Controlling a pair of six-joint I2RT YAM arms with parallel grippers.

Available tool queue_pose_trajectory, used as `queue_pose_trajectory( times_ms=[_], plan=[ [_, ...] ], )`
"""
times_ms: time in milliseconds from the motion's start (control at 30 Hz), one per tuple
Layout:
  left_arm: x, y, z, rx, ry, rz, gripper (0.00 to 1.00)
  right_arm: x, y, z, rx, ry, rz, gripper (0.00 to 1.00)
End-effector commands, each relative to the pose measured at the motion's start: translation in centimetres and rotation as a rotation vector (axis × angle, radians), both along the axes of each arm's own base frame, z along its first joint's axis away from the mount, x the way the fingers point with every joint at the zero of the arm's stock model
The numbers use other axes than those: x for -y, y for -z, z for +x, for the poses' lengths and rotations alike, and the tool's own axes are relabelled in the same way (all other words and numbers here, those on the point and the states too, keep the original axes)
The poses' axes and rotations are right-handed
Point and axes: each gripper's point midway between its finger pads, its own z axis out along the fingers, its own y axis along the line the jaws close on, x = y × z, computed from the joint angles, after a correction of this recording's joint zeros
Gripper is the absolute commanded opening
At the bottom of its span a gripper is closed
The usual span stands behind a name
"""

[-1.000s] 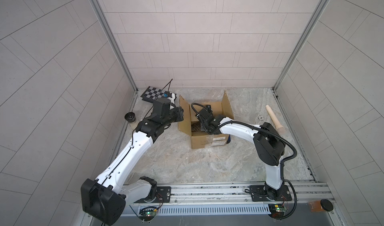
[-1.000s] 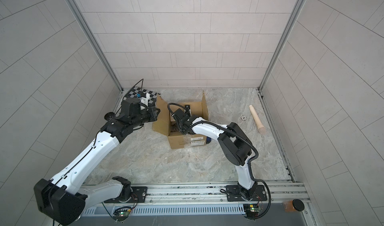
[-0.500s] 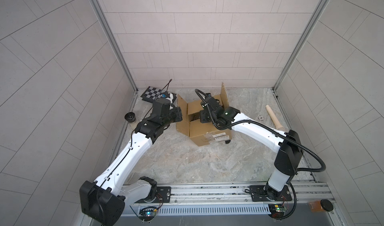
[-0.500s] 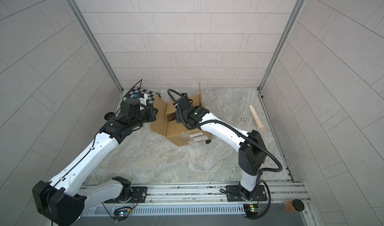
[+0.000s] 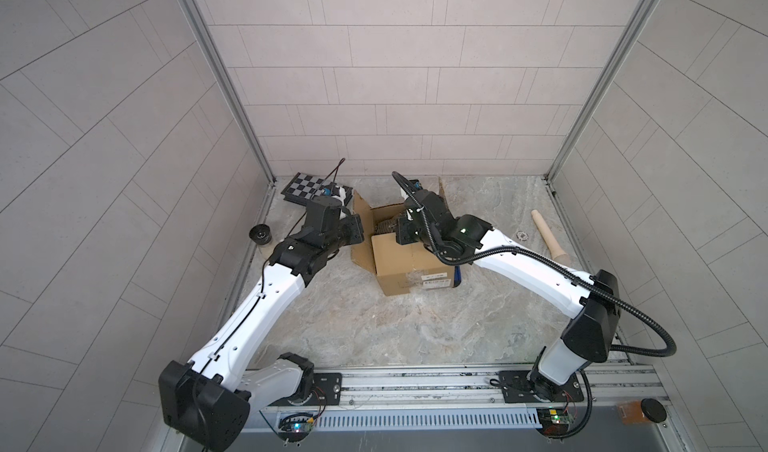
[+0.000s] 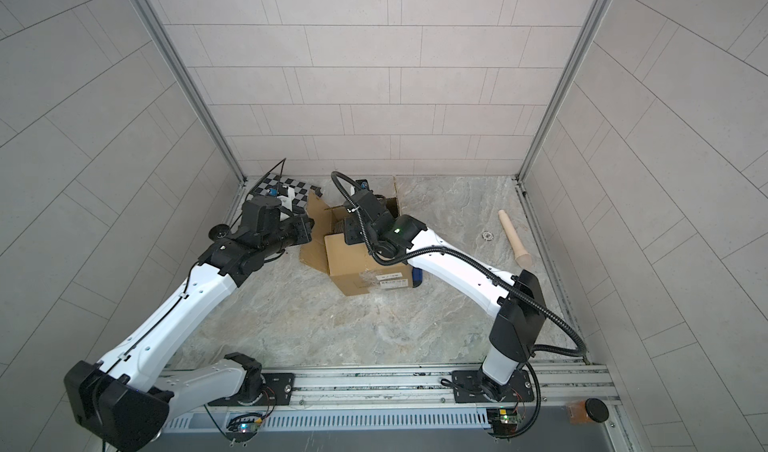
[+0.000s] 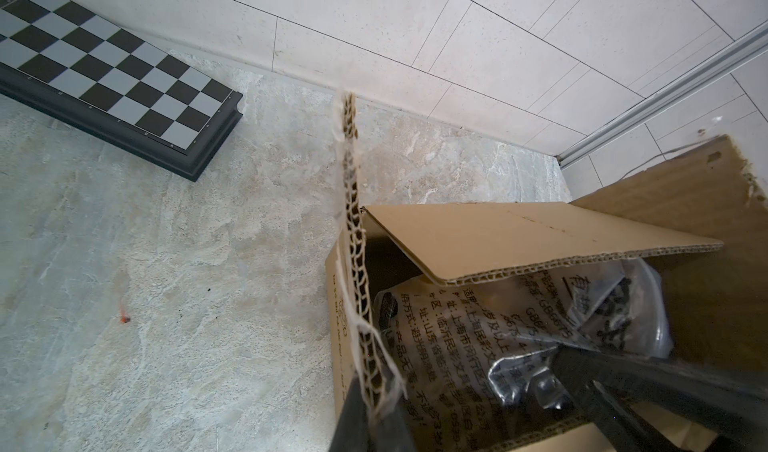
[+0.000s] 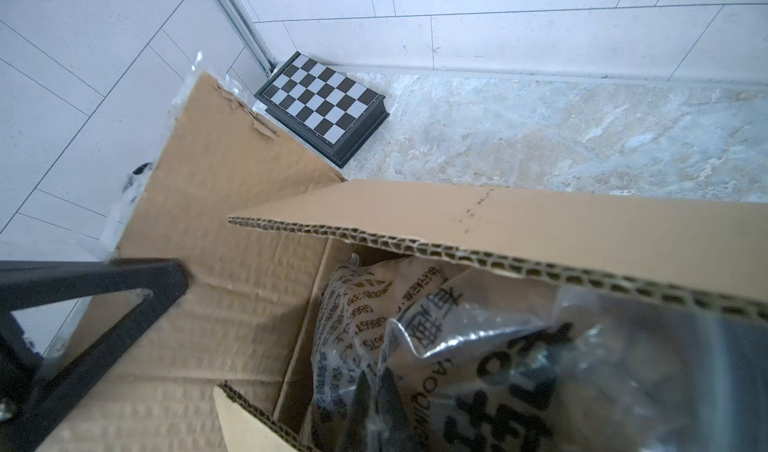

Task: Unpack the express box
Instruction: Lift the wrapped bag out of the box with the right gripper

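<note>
Marbled floor (image 5: 374, 325) between tiled walls, with the board (image 5: 307, 185) lying in the far left corner, out of my way. My left gripper (image 7: 374, 416) is clamped tight on the edge of the box's left flap (image 7: 353, 237), which stands up between the fingers. The box (image 5: 409, 267) sits around the middle of the floor, toward the back wall. Its top is open and one flap leans in over the mouth. Inside lies a printed plastic bag (image 7: 469, 333). My right gripper (image 8: 377, 404) is down in the mouth with its fingers pressed together on the bag's film, as best I can judge; how much film it has I cannot tell. Far right, the wooden pin (image 5: 547, 237) lies well apart.

To lift well, I'd pin the flap firmly so the box does not ride up with the bag. I'd draw the right hand up and toward me, clear of the overhanging flap, and go slowly, since thin film may slip or tear.

Left arm: elbow folded back near the rail, long forearm reaching forward to the flap. Right arm: elbow raised above its base, forearm stretched leftward, wrist tipped down into the box.
</note>
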Motion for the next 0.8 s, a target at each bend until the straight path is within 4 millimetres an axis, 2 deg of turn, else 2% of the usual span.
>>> queue_pose_trajectory(
  times_ms=[0, 233, 467, 767],
  plan=[
    [-0.2, -0.9, 0.1, 0.020, -0.003, 0.020, 0.00, -0.3, -8.0, -0.7, 0.150, -0.024, 0.143, 0.00],
    [-0.5, -1.1, 0.1, 0.023, 0.002, 0.059, 0.00, 0.0, -12.5, -0.7, 0.239, -0.034, 0.165, 0.00],
    [-0.7, -1.6, 0.2, 0.029, 0.007, 0.087, 0.00, 1.1, -16.7, -1.0, 0.329, -0.023, 0.185, 0.00],
    [-1.2, -1.3, 0.2, 0.023, -0.011, 0.113, 0.00, 2.8, -19.4, -1.7, 0.391, -0.007, 0.194, 0.00]
  ],
)
